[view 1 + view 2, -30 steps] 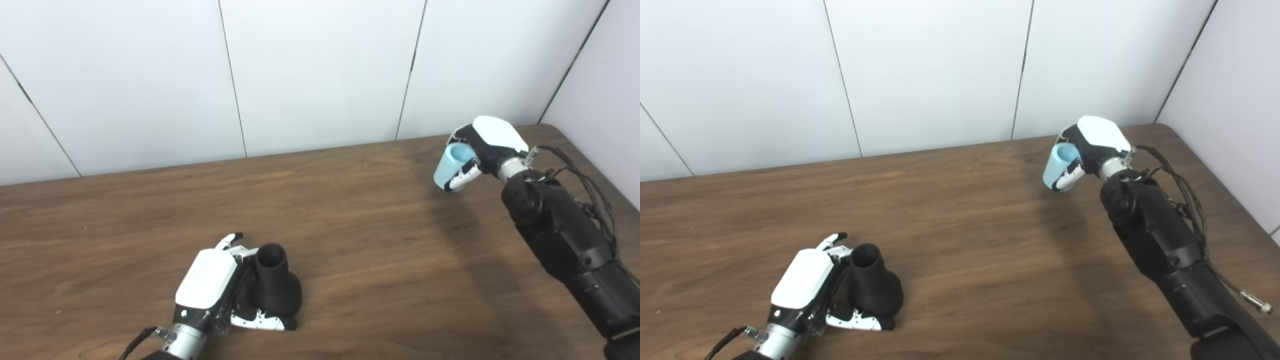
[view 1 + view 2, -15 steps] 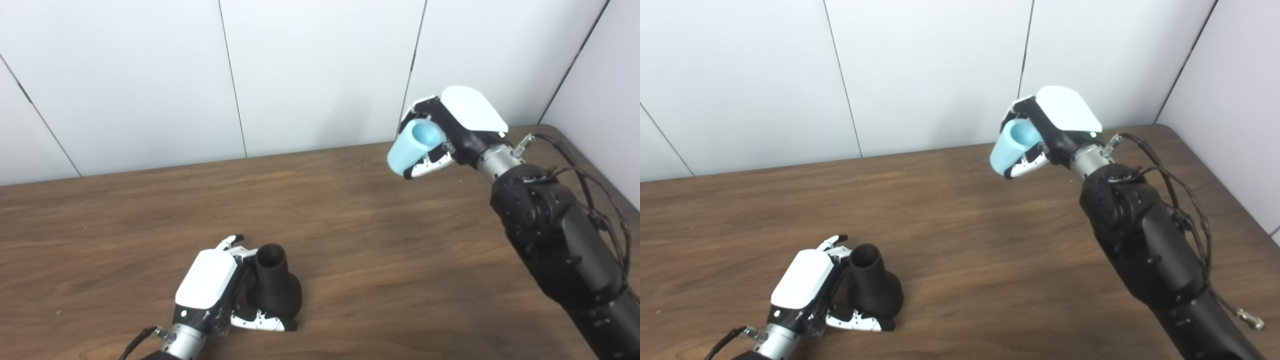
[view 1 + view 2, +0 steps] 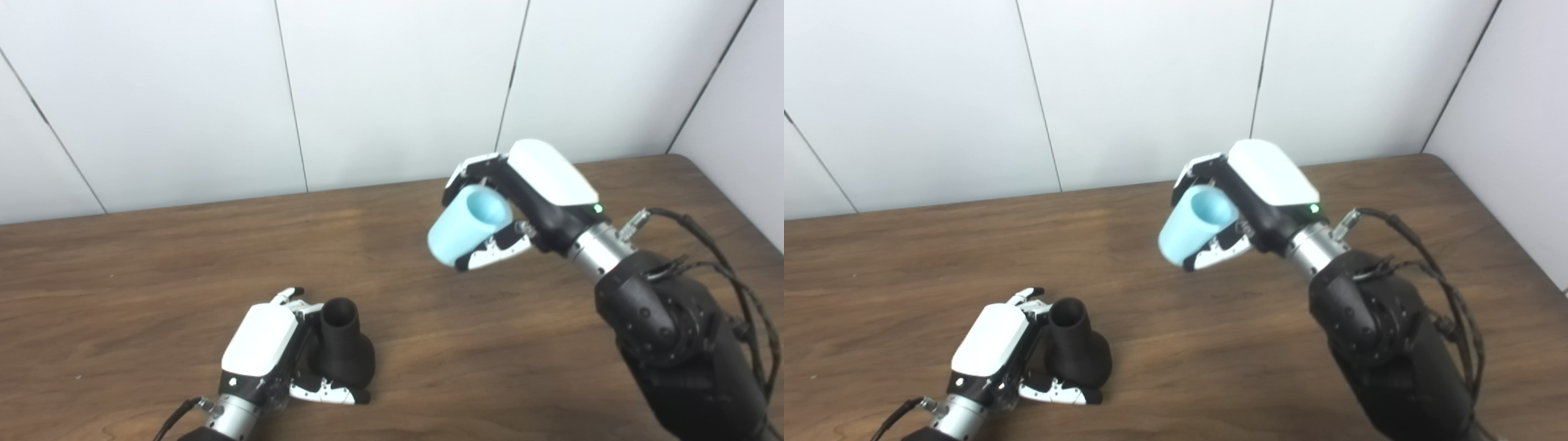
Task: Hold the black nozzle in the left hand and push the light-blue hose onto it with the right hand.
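White wall panels are seen behind a brown wooden table [image 3: 153, 257]. Near the table's front edge, the black nozzle [image 3: 343, 346] is stood upright on its wide base and is grasped by the left hand [image 3: 269, 352], fingers wrapped round it. Above the middle of the table, toward its right edge, the light-blue hose [image 3: 465, 226] is gripped, tilted, by the right hand [image 3: 533, 196], well apart from the nozzle.

Right hand [image 3: 1249, 202], raised above the wooden surface [image 3: 1213, 343], grips the light-blue hose [image 3: 1191, 229], while left hand [image 3: 995, 349] clasps the black nozzle [image 3: 1075, 352] standing upright on the surface, well apart.
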Controlling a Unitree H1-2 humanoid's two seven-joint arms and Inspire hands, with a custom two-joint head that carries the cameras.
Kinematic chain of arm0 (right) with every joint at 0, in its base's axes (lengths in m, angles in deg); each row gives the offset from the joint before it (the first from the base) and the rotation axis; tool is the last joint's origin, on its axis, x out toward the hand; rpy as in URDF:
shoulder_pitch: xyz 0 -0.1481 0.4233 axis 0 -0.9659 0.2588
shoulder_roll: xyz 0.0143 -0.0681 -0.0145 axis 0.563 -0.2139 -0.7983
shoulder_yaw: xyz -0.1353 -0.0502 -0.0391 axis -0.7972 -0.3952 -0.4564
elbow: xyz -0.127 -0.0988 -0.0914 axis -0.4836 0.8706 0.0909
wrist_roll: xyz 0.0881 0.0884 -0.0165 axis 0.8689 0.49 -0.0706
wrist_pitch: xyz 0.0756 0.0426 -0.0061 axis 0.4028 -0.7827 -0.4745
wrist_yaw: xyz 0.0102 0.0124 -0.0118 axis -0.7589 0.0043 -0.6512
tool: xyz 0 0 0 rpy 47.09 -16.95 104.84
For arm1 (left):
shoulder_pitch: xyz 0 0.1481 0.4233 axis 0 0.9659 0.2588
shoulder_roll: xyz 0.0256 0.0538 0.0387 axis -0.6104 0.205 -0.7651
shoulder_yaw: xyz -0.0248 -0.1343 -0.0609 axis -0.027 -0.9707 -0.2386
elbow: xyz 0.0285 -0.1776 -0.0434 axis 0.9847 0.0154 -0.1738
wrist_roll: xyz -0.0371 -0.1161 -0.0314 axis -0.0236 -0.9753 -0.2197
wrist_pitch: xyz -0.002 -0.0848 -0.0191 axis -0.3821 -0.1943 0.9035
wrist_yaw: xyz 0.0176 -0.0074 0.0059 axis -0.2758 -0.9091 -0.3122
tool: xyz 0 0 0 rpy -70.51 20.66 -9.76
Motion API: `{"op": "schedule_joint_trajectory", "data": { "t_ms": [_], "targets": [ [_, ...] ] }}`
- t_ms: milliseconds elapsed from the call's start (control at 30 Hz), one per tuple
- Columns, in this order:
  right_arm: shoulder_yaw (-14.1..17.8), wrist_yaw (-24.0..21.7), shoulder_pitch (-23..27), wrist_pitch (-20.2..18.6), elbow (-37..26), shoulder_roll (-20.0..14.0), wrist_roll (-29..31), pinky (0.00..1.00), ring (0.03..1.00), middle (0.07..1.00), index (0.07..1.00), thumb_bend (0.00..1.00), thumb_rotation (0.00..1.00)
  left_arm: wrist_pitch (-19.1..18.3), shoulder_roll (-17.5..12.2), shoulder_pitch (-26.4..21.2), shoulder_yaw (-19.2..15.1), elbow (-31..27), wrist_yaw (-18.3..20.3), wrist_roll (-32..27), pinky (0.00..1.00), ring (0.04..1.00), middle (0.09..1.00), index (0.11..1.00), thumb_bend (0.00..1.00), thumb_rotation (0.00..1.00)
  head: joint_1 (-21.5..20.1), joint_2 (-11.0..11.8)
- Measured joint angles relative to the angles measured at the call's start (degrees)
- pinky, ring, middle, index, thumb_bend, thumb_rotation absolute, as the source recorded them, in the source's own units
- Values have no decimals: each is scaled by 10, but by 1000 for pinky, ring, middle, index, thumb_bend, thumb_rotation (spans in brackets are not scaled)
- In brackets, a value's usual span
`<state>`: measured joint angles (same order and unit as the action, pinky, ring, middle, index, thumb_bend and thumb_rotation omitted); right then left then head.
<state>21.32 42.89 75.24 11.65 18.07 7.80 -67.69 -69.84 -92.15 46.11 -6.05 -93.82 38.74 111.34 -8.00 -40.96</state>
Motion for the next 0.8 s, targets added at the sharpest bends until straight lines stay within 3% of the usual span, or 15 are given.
{"op": "schedule_joint_trajectory", "data": {
  "t_ms": [367,800],
  "targets": [
    [-20,-24,-29,16,-55,55,-17,310,395,516,528,493,0,-13,5,4,2,-7,6,0,827,616,456,502,525,0,18,-2],
    [-22,-33,-35,32,-57,98,-11,313,398,517,528,494,0,-18,8,4,8,-9,8,5,821,615,459,502,524,0,33,-7]
  ]
}}
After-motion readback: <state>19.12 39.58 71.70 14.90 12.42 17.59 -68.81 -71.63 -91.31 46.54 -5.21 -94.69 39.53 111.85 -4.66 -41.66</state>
